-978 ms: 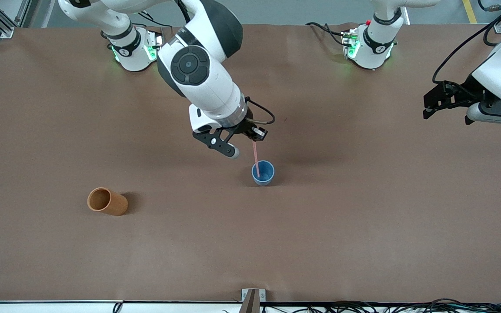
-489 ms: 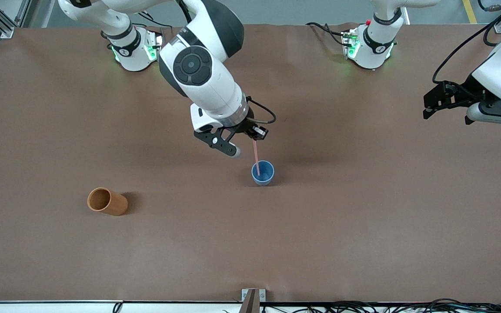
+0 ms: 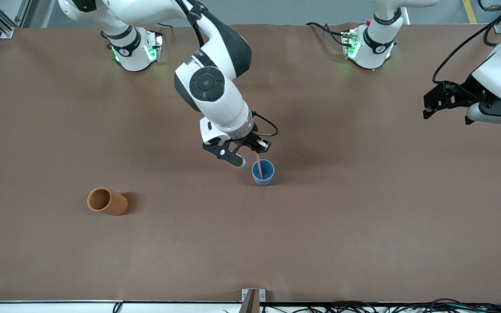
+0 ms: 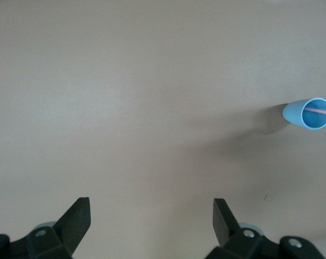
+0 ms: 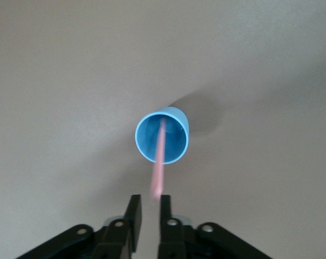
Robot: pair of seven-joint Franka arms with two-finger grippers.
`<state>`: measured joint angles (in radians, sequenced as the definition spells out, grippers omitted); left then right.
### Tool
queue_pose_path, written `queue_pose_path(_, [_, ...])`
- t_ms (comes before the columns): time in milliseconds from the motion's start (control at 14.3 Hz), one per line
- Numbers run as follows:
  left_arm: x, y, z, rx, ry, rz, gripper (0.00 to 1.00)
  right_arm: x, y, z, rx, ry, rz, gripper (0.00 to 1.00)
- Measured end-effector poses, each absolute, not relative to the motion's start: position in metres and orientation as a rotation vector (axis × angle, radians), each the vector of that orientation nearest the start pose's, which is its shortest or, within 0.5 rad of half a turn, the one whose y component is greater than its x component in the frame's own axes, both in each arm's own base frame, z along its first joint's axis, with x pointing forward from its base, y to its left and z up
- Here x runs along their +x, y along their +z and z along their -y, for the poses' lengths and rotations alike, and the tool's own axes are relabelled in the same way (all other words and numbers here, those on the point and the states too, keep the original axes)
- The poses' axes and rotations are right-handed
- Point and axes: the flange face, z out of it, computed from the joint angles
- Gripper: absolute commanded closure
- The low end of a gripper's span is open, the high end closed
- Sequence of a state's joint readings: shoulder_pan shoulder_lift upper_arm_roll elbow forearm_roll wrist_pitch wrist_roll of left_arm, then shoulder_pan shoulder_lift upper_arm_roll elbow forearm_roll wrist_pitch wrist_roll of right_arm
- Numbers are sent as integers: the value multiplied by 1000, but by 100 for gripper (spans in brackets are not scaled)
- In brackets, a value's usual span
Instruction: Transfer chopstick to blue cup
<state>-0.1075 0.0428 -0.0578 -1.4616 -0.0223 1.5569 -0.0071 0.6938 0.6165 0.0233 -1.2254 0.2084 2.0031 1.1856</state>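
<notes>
Front view: the right gripper [image 3: 250,153] hangs directly over the blue cup [image 3: 263,172], which stands upright near the middle of the surface [image 3: 363,226]. The chopstick [image 3: 258,166] runs from the jaws down into the cup's mouth, slightly tilted. An orange-brown cup [image 3: 107,201] stands upright, well apart toward the right arm's end. The left gripper [image 3: 444,101] waits over the left arm's end of the surface.

Left wrist view: the left jaws stand wide and empty; the blue cup [image 4: 308,113] shows far off with the chopstick [image 4: 318,110] crossing its mouth.

Right wrist view: the right gripper [image 5: 148,208] has its jaws narrow, with a small gap between them. The chopstick [image 5: 160,164] has its upper end just clear of the jaw tips and its lower end inside the blue cup [image 5: 162,135]; no firm grip is evident.

Judgement: this looks like the release. To do it well, part the jaws fully before lifting, then rise straight up so the tips neither catch the stick nor tip the light cup.
</notes>
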Motion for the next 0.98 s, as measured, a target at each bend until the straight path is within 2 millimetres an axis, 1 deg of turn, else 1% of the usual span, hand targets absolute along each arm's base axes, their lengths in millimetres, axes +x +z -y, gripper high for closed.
queue_pose_path(70, [559,651,95,-3160,-80,-252,0,558,431,-496,-2779,108,-777,6])
queue_pose_path(140, [559,651,95,-3160,-80,-252,0,558,434,-496,-2777,103,-776,4])
queue_pose_path(210, [559,651,95,-3160,-80,-252,0,560,437,-494,-2774,95,-777,0])
queue_pose_path(280, [559,651,95,-3160,-80,-252,0,562,443,-490,-2773,86,-780,0])
queue_pose_path(349, [559,651,95,-3160,-79,-252,0,566,454,-481,-2775,74,-782,0])
queue_pose_path(419, [559,651,95,-3160,-79,-252,0,572,473,-464,-2786,62,-770,0])
queue_pose_path(489, [559,651,95,-3160,-79,-252,0,578,496,-439,-2817,59,-743,0])
queue_pose_path(559, [559,651,95,-3160,-79,-252,0,584,520,-406,-2866,50,-717,0])
queue_pose_path(629, [559,651,95,-3160,-79,-252,0,588,544,-369,-2925,29,-704,0])
queue_pose_path(699, [559,651,95,-3160,-79,-252,0,589,565,-334,-2981,1,-697,0])
queue_pose_path(769, [559,651,95,-3160,-79,-252,0,590,581,-302,-3024,-31,-687,0])
queue_pose_path(839, [559,650,95,-3160,-79,-252,0,589,593,-273,-3050,-52,-665,0])
queue_pose_path(978, [559,650,95,-3160,-79,-252,0,585,607,-213,-3086,-64,-598,0])
